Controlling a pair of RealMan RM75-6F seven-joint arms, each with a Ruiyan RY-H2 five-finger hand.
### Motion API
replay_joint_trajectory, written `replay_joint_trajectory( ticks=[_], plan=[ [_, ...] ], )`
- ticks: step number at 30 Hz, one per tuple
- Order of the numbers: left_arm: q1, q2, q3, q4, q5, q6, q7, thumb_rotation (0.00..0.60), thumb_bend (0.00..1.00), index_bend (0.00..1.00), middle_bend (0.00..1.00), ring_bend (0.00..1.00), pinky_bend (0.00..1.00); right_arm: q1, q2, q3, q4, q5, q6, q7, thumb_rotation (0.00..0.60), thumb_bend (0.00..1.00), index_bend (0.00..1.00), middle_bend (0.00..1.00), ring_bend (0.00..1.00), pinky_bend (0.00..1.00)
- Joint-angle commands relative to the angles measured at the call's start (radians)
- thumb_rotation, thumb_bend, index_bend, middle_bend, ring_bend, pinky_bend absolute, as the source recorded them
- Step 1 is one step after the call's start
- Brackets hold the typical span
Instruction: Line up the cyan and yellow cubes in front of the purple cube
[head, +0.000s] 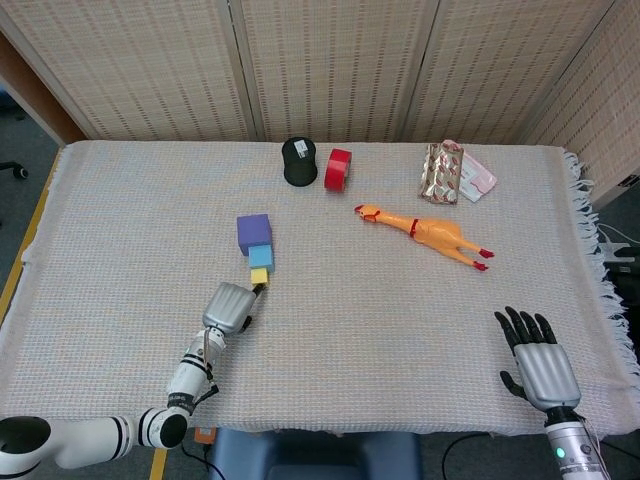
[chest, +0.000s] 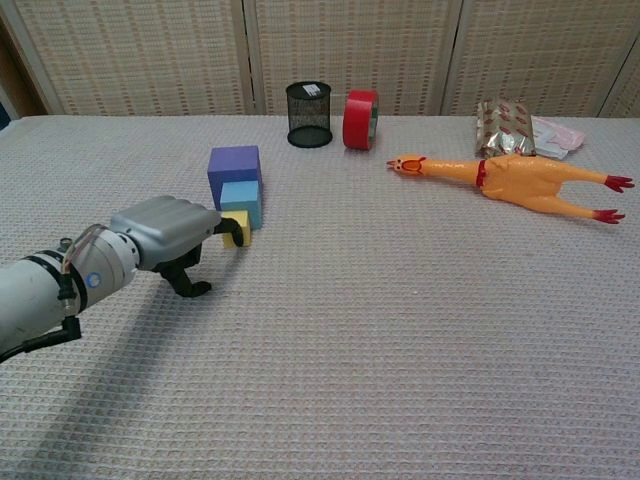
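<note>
The purple cube (head: 254, 233) (chest: 235, 165) stands left of the table's middle. The cyan cube (head: 261, 257) (chest: 241, 198) sits right against its near side. The small yellow cube (head: 259, 276) (chest: 239, 230) lies against the cyan one, so the three form a row toward me. My left hand (head: 228, 307) (chest: 165, 232) is just in front of the yellow cube, fingers curled, one fingertip touching the cube's near side. My right hand (head: 543, 368) is held flat above the table with fingers spread at the near right edge, holding nothing.
A black mesh cup (head: 299, 161) and a red tape roll (head: 338, 169) stand at the back. A rubber chicken (head: 425, 231) lies right of centre, and a foil packet (head: 445, 171) sits behind it. The cloth's fringed edge (head: 603, 290) runs along the right.
</note>
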Motion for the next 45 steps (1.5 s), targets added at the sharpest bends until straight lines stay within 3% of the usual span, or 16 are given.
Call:
replay_joint_trajectory(
  ticks=[1, 21, 32, 45],
  plan=[
    [0.0, 0.0, 0.002, -0.001, 0.003, 0.002, -0.002, 0.6, 0.34, 0.2, 1.0, 1.0, 1.0, 0.0, 0.0, 0.0, -0.001, 0.001, 0.0, -0.002, 0.6, 0.05, 0.0, 0.0, 0.0, 0.0],
    [0.046, 0.073, 0.041, -0.121, 0.045, 0.08, -0.001, 0.6, 0.34, 0.24, 1.0, 1.0, 1.0, -0.01, 0.011, -0.009, -0.009, -0.028, 0.016, 0.014, 0.6, 0.05, 0.0, 0.0, 0.0, 0.0],
    [0.057, 0.105, 0.034, -0.069, -0.021, 0.056, 0.007, 0.6, 0.34, 0.25, 1.0, 1.0, 1.0, -0.011, 0.008, -0.01, -0.009, -0.032, 0.015, 0.01, 0.6, 0.05, 0.0, 0.0, 0.0, 0.0],
    [0.028, 0.069, 0.021, -0.025, 0.0, 0.015, -0.028, 0.6, 0.34, 0.21, 1.0, 1.0, 1.0, -0.01, 0.004, -0.003, -0.006, -0.016, 0.012, 0.006, 0.6, 0.05, 0.0, 0.0, 0.0, 0.0]
  ],
)
